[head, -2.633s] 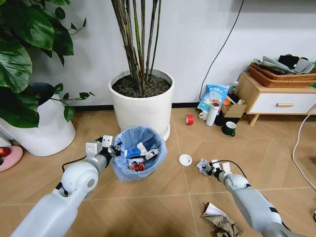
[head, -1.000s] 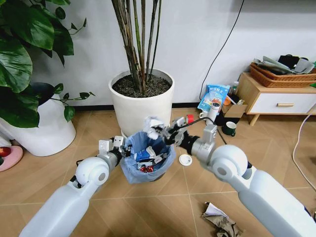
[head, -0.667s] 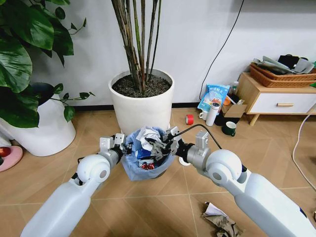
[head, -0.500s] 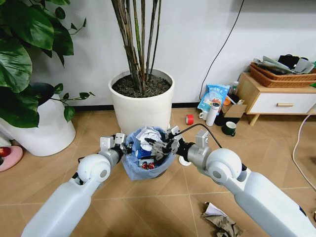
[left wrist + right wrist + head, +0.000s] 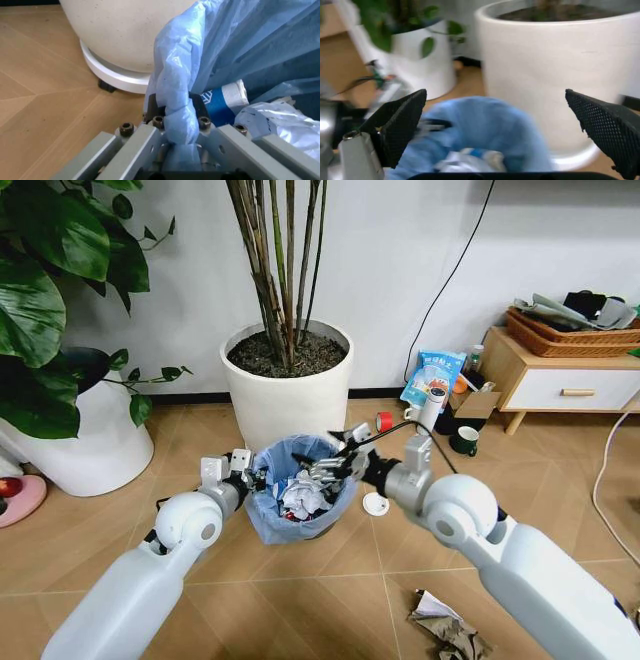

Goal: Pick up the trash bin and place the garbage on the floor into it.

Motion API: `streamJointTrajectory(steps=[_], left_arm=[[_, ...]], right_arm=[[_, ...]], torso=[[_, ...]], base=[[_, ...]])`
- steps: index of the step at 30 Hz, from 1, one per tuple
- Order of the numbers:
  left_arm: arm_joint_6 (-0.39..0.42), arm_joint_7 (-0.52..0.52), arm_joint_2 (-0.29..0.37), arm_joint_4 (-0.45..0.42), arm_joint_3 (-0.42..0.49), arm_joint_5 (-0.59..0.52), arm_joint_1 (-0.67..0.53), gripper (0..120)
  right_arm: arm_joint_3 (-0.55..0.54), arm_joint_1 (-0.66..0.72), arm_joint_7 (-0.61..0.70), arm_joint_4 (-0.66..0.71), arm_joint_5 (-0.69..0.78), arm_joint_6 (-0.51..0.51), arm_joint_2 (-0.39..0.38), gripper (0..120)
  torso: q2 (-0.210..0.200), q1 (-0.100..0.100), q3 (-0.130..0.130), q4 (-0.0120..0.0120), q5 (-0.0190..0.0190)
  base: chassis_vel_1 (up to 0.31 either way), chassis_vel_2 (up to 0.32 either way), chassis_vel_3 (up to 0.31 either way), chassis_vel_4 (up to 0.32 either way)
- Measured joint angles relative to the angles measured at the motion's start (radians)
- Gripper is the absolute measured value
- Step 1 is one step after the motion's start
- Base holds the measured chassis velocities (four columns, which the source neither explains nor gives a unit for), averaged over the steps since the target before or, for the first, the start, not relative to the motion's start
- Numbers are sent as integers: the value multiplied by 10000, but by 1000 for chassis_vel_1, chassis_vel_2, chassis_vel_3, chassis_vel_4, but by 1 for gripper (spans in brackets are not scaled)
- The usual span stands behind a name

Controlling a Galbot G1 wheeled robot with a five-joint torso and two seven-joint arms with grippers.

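Note:
The trash bin (image 5: pixel 300 515), small, dark and lined with a light-blue bag, hangs just above the floor in front of the big planter. My left gripper (image 5: pixel 247 470) is shut on its near-left rim; in the left wrist view the left gripper (image 5: pixel 175 108) pinches a fold of the bag (image 5: pixel 240 45). My right gripper (image 5: pixel 322 470) hovers open over the bin's mouth, and the right wrist view shows the right gripper (image 5: pixel 500 127) with fingers spread wide and nothing between them. Crumpled white paper (image 5: pixel 300 498) lies inside on other litter. A white lid (image 5: pixel 376 503) and brown-white crumpled paper (image 5: pixel 445 628) lie on the floor.
A large white planter (image 5: pixel 288 385) stands right behind the bin, and a second white pot (image 5: pixel 95 445) stands at the left. A red tape roll (image 5: pixel 384 421), mugs, a blue snack bag (image 5: pixel 432 375) and a wooden cabinet (image 5: pixel 560 385) are at the right.
My right gripper carried the crumpled white paper from the floor to the bin, opened and let it drop inside. The left gripper keeps holding the bin.

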Motion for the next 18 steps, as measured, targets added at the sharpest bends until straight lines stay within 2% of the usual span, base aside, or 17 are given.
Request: streamJointTrajectory(steps=[12, 18], left_arm=[[-89, -4, 310, -454, -530, 218, 537, 0], [-116, -5, 303, -570, -631, 301, 704, 0]], right_arm=[[2576, -1426, 132, -321, -18, 138, -586, 100], [4518, -3407, -297, -83, -264, 278, -963, 100]], torso=[[0, 0, 0, 2, 5], [0, 0, -1, 2, 1]], base=[[0, 0, 0, 0], [0, 0, 0, 0]])
